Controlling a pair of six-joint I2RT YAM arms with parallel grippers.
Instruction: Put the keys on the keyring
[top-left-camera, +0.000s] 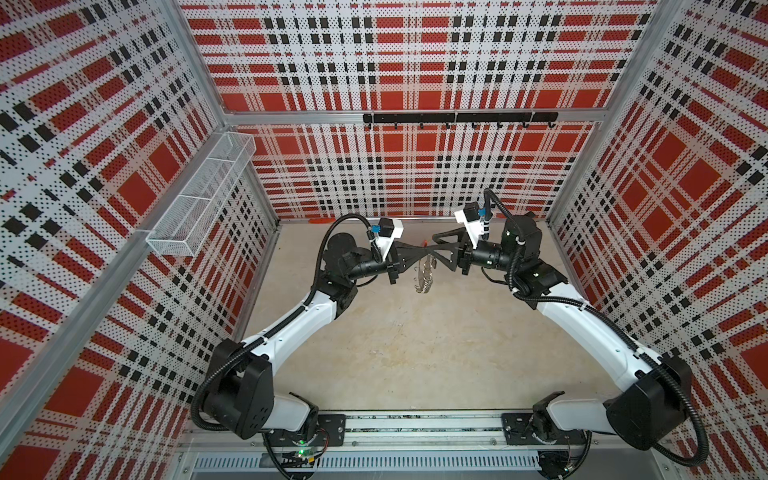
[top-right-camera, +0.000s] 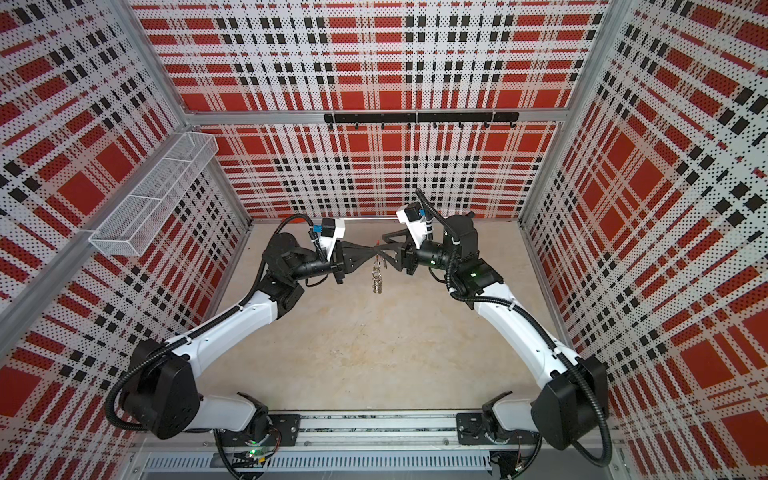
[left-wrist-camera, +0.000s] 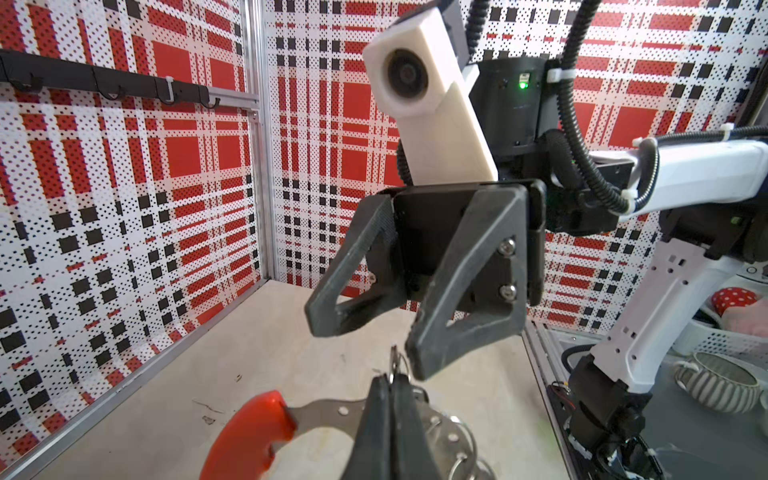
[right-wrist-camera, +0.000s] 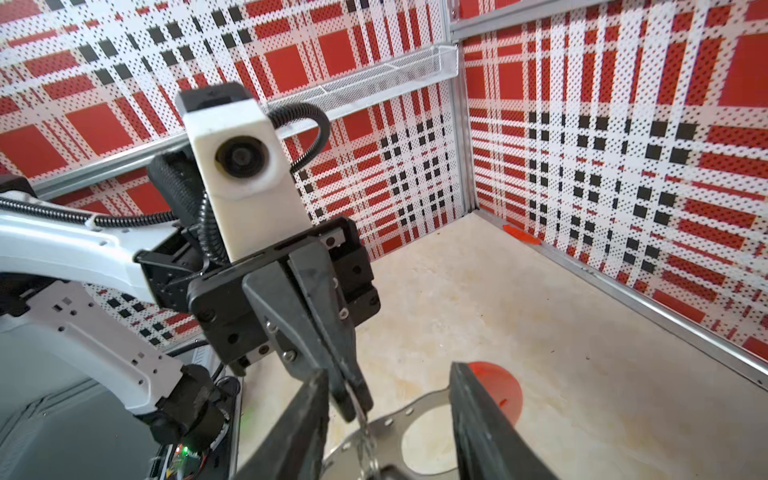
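In both top views the left gripper (top-left-camera: 424, 252) sits upper centre, tip to tip with the right one, but too small to read the jaws. The large flat grey crescent-shaped keyring (top-left-camera: 424, 276), with red curved segment and silver split rings, hangs edge-on just below the tips, over the beige tabletop (top-left-camera: 415, 353).

The left wrist view settles the grip. At bottom centre the left fingers (left-wrist-camera: 390, 419) are pressed together on the grey band. The red segment (left-wrist-camera: 249, 436) sticks out lower left and the split rings (left-wrist-camera: 457, 440) lower right. The right gripper (left-wrist-camera: 370, 345) faces in at centre frame with jaws spread, one tip just beside a small ring.

Only the right wrist view shows the band (right-wrist-camera: 390, 422) passing between the right fingers (right-wrist-camera: 478, 428), which stand wide apart. Contact cannot be told.

The left arm (top-left-camera: 291, 320) rises from the lower-left base, elbow bent, wrist level and pointing right. The right arm (top-left-camera: 582, 320) mirrors it from lower right.
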